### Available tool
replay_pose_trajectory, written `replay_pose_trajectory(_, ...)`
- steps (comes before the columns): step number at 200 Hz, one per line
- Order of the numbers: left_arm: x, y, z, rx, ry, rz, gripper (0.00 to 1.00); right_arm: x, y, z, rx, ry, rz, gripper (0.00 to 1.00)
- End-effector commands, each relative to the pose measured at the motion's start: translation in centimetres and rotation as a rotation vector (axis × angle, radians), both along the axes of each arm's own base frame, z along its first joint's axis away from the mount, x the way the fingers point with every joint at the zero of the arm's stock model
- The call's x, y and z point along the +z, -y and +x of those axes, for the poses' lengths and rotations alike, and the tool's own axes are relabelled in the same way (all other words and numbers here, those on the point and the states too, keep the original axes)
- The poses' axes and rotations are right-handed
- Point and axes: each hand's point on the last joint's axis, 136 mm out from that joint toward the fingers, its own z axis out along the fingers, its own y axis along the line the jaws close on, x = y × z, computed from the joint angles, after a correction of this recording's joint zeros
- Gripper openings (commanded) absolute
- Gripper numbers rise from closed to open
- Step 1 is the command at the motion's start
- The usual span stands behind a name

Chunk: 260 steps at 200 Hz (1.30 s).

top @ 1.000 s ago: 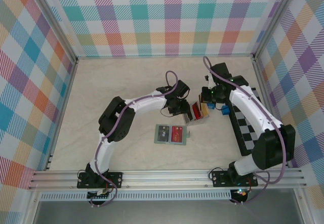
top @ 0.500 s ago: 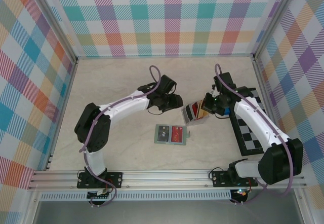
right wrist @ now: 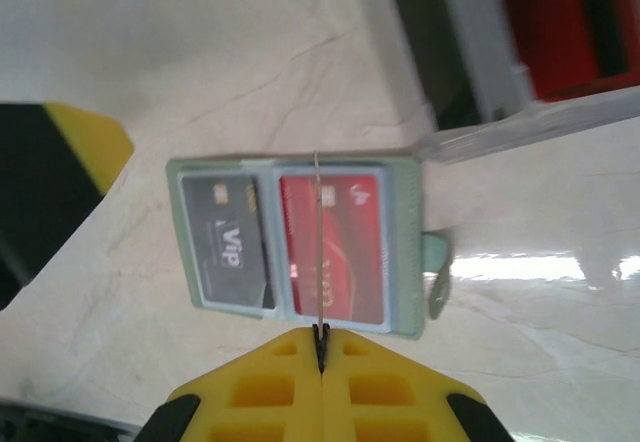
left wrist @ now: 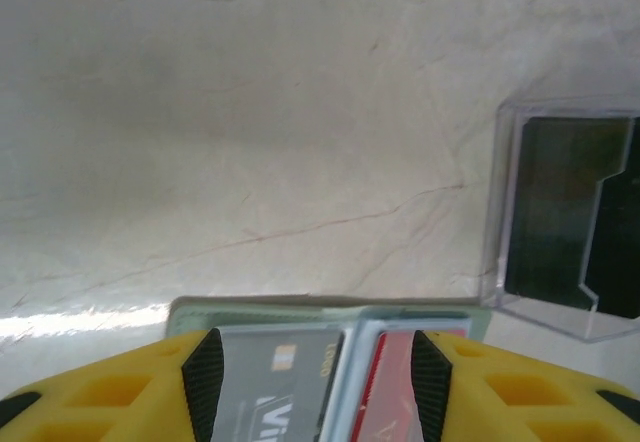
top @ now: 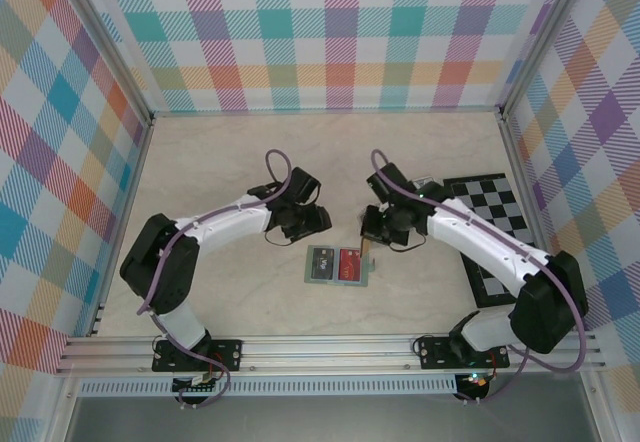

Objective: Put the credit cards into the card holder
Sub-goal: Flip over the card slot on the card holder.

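**Both arms bent in over the open holder**

We see the left arm folded at its elbow, its gripper (left wrist: 315,367) low beside the holder (right wrist: 405,252) with fingers apart and empty. The right arm angles in from the right. Its gripper (right wrist: 320,347) is pressed together on a card (right wrist: 318,252), held edge-on above the holder. The holder lies open mid-table, with a grey card (right wrist: 228,242) and a red card (right wrist: 350,252) inside.
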Motion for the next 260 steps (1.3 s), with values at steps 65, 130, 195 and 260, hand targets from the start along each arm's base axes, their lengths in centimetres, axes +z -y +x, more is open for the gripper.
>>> replay_pose_trajectory(65,-2.1,-2.0,-3.6,-0.028,-0.054,-0.017,0.54,-5.5,0.5,-2.4,0.030,-0.032,-0.106,0.00)
replay_pose_trajectory(130,-4.1,-1.6,-4.4,-0.060,-0.102,-0.020,0.51,-7.3,0.4,-2.5,0.024,-0.034,-0.093,0.00)
replay_pose_trajectory(195,-6.6,-1.4,-5.5,-0.084,-0.164,0.007,0.46,-5.8,-0.6,-1.6,0.037,0.025,-0.034,0.00)
replay_pose_trajectory(260,-7.7,-1.4,-6.2,-0.094,-0.187,0.034,0.42,-5.9,-0.4,-1.4,0.048,0.016,-0.077,0.00)
